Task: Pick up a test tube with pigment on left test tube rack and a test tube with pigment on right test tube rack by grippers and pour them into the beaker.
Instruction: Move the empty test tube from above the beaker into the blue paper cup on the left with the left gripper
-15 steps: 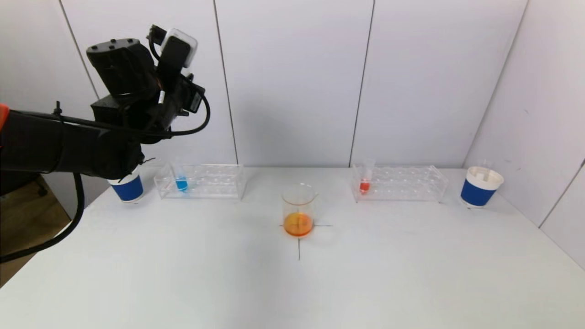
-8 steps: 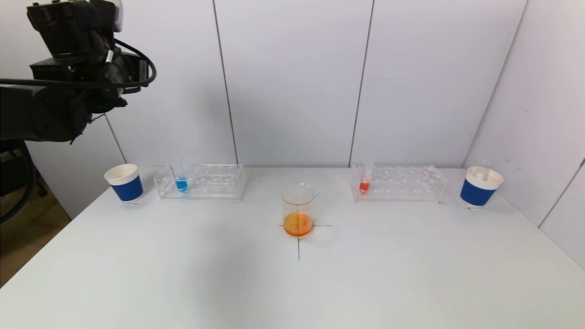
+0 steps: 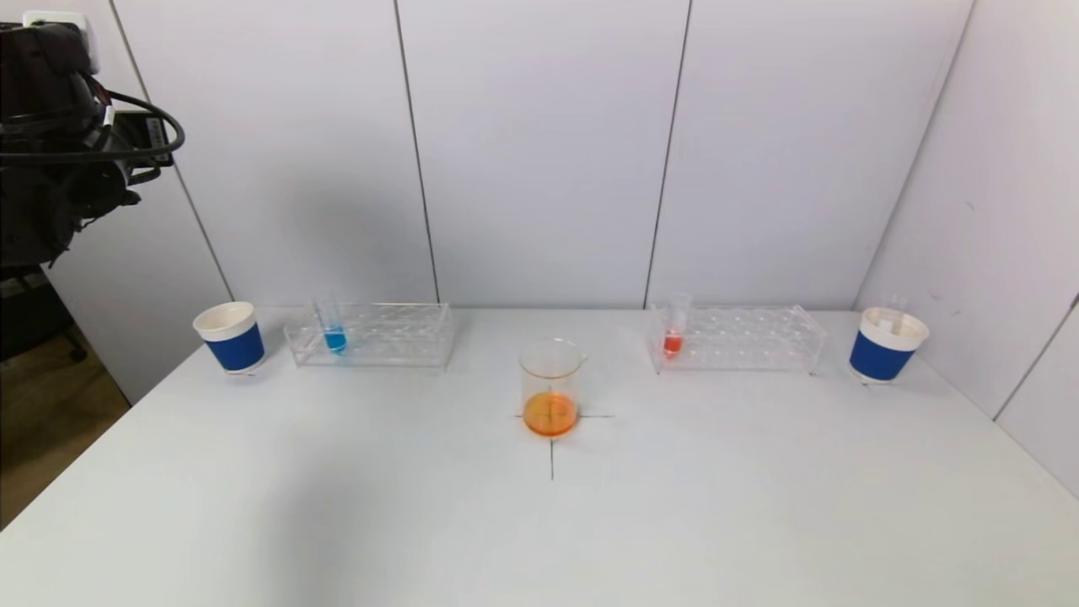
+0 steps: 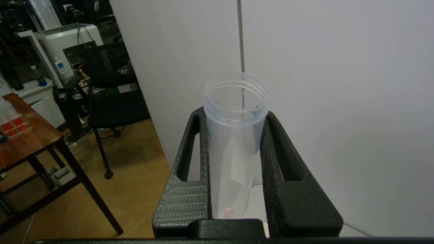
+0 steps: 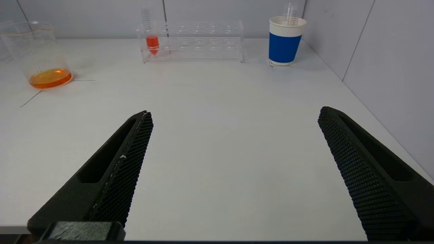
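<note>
An emptied test tube [image 4: 235, 142] is clamped between the closed jaws of the left gripper [image 4: 237, 162], raised off the surface at far left, prob. for discarding in the left cup [image 3: 230, 336]. The right gripper [image 5: 234, 169] is held wide open w/ nothing in it, well above the surface. Blue tube [image 3: 334, 329] sits in the left rack [image 3: 396, 335], red tube [image 3: 673, 330] in the right rack [image 3: 759, 337], flanking the beaker [image 3: 551, 388], which holds orange liquid.

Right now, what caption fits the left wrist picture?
Left claw shut on a nearly empty clear test tube, off beside the table.
</note>
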Controlling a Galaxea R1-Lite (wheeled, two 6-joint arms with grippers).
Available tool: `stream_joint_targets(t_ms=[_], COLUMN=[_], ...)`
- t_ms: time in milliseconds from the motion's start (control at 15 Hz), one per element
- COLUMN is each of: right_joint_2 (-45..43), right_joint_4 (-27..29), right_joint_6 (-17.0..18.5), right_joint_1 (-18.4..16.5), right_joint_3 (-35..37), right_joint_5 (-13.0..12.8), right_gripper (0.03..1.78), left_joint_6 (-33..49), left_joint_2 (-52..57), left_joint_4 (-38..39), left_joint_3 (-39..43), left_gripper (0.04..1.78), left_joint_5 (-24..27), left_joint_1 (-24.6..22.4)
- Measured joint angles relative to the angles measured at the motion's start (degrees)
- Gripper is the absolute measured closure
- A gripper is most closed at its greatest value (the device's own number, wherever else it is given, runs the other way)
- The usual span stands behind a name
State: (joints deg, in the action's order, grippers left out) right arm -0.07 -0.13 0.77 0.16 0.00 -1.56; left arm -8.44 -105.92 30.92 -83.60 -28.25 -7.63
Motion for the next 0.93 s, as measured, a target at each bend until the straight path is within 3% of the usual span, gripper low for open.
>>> stream_joint_targets(t_ms=[333,933], right_joint_2=[0.00,0.00], right_joint_4=[0.00,0.00], right_joint_6=[0.00,0.02], right_joint_1=[0.00,0.00], right_joint_3=[0.00,0.00], right_joint_5=[-0.01,-0.01], right_gripper=[0.04,0.04], left_joint_6=[2.74,9.97], left_joint_2=[-4.63,-10.47], left_joint_4=[0.45,3.07], left_joint_3=[-0.18,0.09], left_gripper=[1.38,1.38], left_joint_5=[0.96,3.94], left_joint_1=[-4.24,-4.61])
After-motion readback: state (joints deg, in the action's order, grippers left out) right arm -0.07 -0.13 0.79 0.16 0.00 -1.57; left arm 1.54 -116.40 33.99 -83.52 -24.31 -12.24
